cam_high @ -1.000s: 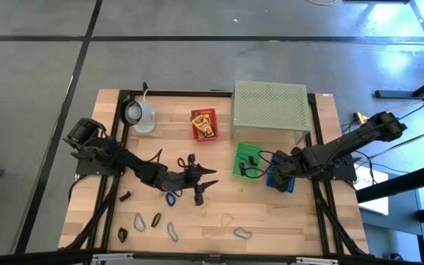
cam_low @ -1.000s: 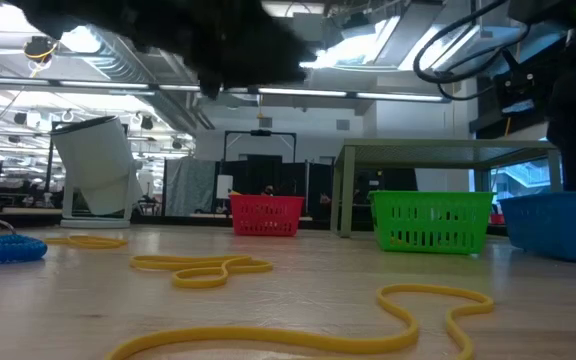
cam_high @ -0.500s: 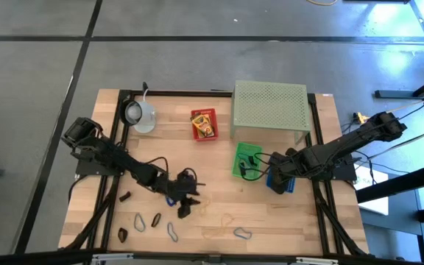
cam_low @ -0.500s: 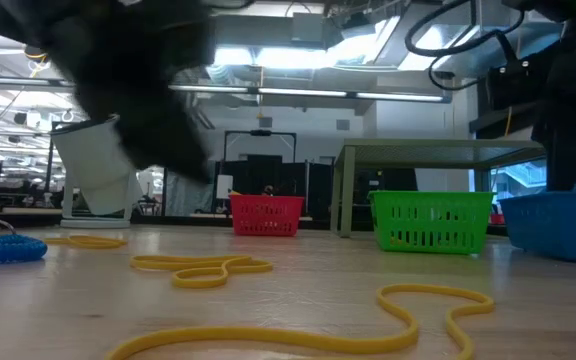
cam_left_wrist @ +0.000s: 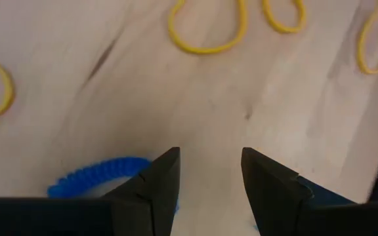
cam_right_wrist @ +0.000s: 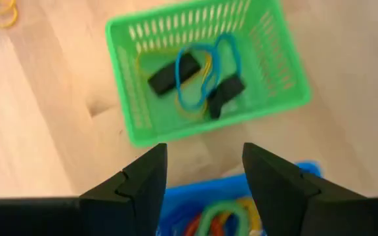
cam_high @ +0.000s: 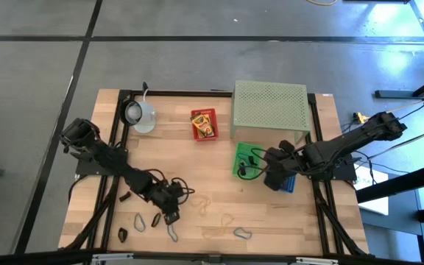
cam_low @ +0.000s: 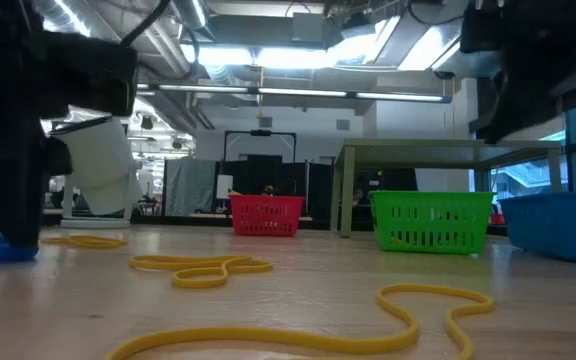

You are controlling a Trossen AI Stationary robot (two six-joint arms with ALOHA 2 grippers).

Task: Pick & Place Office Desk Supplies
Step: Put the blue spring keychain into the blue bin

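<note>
My left gripper (cam_high: pixel 170 213) (cam_left_wrist: pixel 210 160) points down, open, low over the wood near the table's front left, with bare wood between its fingers. A blue coiled loop (cam_left_wrist: pixel 97 181) lies flat on the wood beside one finger; I cannot tell whether they touch. My right gripper (cam_high: pixel 270 179) (cam_right_wrist: pixel 205 154) hangs open and empty above the blue basket (cam_right_wrist: pixel 241 208). Ahead of it is the green basket (cam_right_wrist: pixel 202 72), which holds a blue loop (cam_right_wrist: pixel 205 69) and two dark clips. Yellow bands (cam_left_wrist: pixel 209 29) lie loose on the table.
Small loops (cam_high: pixel 155 220) and dark clips (cam_high: pixel 124 196) lie along the near edge. A red basket with a yellow printed box (cam_high: pixel 204 124), a pale mug (cam_high: pixel 140 114) and the green perforated stand (cam_high: pixel 271 107) are at the back. Bare wood lies between the arms.
My left gripper has gone toward the table's near left and down. It has tipped from nearly level to pointing steeply down, and has rolled. It now stands low by the blue coiled loop. My right gripper has risen a little above the baskets.
</note>
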